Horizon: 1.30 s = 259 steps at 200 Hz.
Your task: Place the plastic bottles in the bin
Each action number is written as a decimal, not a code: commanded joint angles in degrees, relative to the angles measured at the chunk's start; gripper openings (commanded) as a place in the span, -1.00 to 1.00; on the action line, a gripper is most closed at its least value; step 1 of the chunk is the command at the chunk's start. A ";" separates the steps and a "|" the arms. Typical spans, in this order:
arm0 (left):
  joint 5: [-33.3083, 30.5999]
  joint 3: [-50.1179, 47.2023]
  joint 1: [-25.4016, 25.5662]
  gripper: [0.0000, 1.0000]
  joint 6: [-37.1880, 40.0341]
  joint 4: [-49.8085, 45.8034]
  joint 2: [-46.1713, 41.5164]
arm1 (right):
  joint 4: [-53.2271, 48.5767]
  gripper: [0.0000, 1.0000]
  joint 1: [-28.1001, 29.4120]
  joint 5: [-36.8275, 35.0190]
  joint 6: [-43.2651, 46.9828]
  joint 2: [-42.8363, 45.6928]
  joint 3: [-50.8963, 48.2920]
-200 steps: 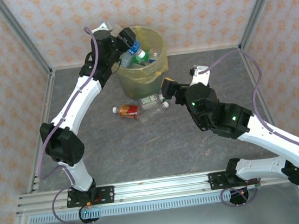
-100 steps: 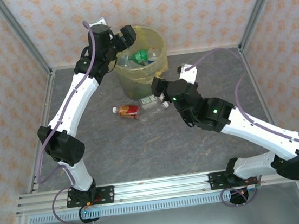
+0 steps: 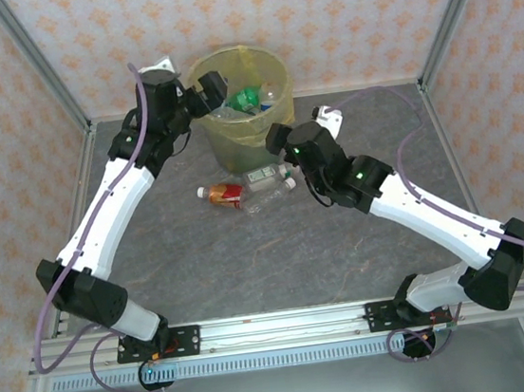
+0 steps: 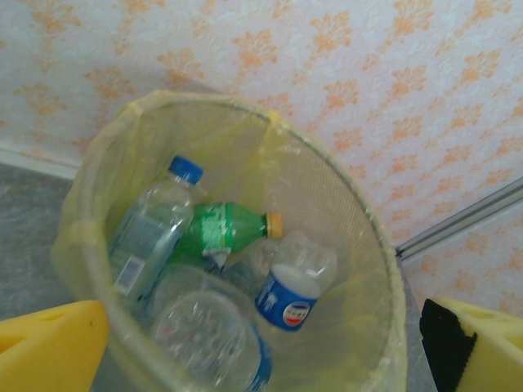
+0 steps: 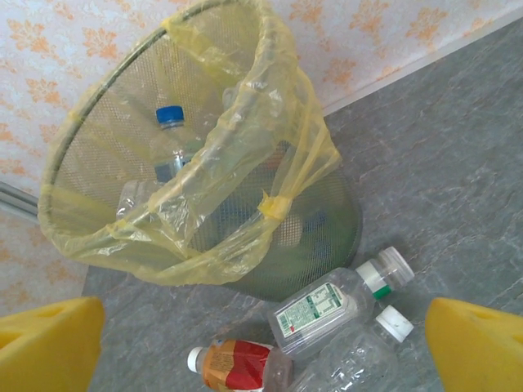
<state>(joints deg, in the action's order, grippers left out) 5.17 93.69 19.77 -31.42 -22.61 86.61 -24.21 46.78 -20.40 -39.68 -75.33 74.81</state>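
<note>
Bin: round tapered mesh bucket (image 3: 236, 137) lined with a translucent yellow plastic bag, upright at the far side of the grey table (image 3: 203, 261), close to the patterned back wall.
Bottles inside: several plastic bottles heaped together at the bottom. A clear bottle with a blue cap (image 4: 151, 233) leans on the left wall. A green bottle with an orange-yellow cap (image 4: 214, 234) lies across beside it. A clear bottle with a blue label (image 4: 290, 296) points base-up. A larger clear bottle (image 4: 204, 339) is nearest the left wrist camera.
Bottles on table: three on their sides just beside the bin's base, bunched together. They are a clear bottle with a white label and white cap (image 5: 327, 309), a plain clear bottle with a white cap (image 5: 355, 355) and a bottle with a red-orange label and white cap (image 5: 237, 365).
Writing: the blue label bears a round red, white and blue emblem. The white label carries fine print and a green mark. No lettering is large enough to read.
Left jaws: spread wide and empty, yellow pads (image 4: 49, 347) at either side of the bin's open mouth, above its rim.
Right jaws: spread wide and empty, yellow pads (image 5: 478, 347) flanking the three table bottles from above, clear of them.
</note>
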 commanded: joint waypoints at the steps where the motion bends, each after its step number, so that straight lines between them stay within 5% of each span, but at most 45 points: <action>1: -2.98 -4.86 -0.04 0.96 -0.03 1.94 -4.07 | 1.66 0.99 -1.26 3.79 -1.11 1.51 -2.61; 96: -7.96 -8.99 -0.01 0.93 -4.74 -8.66 -9.06 | 8.39 1.00 -4.58 9.78 10.76 12.05 -12.67; 168: -9.02 -20.37 -0.19 0.91 -16.18 -10.36 -14.65 | 7.57 1.00 -4.60 10.06 14.73 15.55 -13.22; 259: 0.73 -36.46 -6.65 0.90 -29.59 -0.78 -19.52 | 8.00 1.00 -5.01 11.26 16.32 14.69 -11.97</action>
<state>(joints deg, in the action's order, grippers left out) 2.63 60.64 15.29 -55.99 -27.49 69.08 -16.82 42.30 -9.08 -25.36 -60.23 61.67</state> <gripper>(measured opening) 0.953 0.998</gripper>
